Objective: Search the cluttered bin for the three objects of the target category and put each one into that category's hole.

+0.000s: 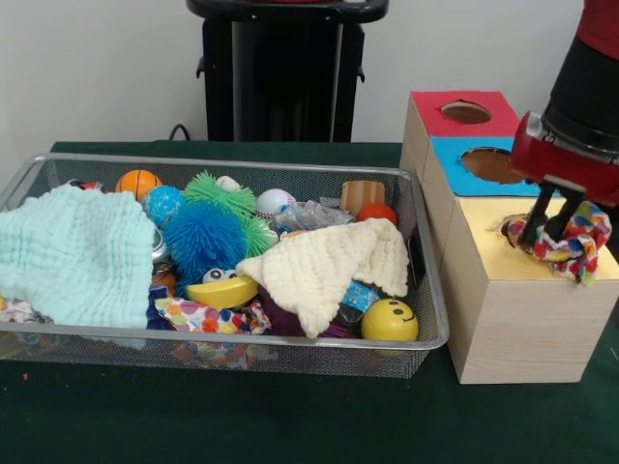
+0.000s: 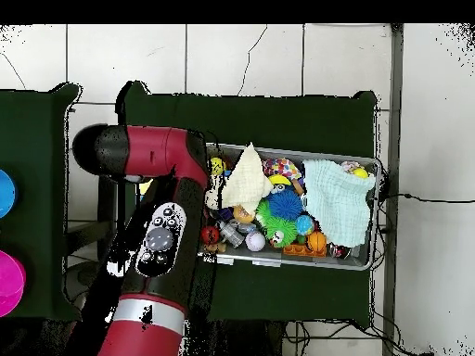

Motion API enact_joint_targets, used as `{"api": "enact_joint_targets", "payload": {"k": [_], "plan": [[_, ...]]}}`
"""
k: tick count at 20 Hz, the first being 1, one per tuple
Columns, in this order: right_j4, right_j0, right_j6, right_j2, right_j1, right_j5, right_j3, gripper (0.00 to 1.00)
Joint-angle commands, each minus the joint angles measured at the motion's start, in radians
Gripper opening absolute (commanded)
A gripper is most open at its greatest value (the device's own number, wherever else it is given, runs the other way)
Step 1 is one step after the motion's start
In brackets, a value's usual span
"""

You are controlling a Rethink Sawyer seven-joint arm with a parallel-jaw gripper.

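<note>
My gripper [image 1: 551,230] is over the yellow top [image 1: 498,259] of the pale wooden box at the right. It is shut on a dotted fabric piece [image 1: 578,246], which rests bunched on the yellow top and covers most of the hole. The wire mesh bin [image 1: 242,338] stands to the left of the box. Another dotted fabric piece [image 1: 198,316] lies at the bin's front, partly under toys; it also shows in the overhead view [image 2: 283,169]. In the overhead view my arm [image 2: 162,236] hides the gripper and most of the boxes, and the bin's rim [image 2: 374,218] lies to its right.
In the bin lie a mint-green cloth [image 1: 73,256], a cream cloth [image 1: 324,266], a blue spiky ball [image 1: 201,237], a green spiky ball [image 1: 222,193] and a yellow smiley ball [image 1: 390,319]. The blue-topped hole [image 1: 491,164] and the red-topped hole [image 1: 466,112] lie behind the yellow top.
</note>
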Motion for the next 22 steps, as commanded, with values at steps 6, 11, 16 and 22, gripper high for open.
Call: {"api": "enact_joint_targets", "payload": {"k": [6,11,16,22], "plan": [[-0.015,-0.092,0.004,0.223,0.103,-0.05,0.047,0.0],[0.038,-0.115,0.069,0.279,0.089,0.072,0.101,0.0],[0.053,-0.085,0.196,0.232,0.077,0.217,0.105,0.0],[0.048,-0.066,0.249,0.185,0.074,0.307,0.102,0.0]]}}
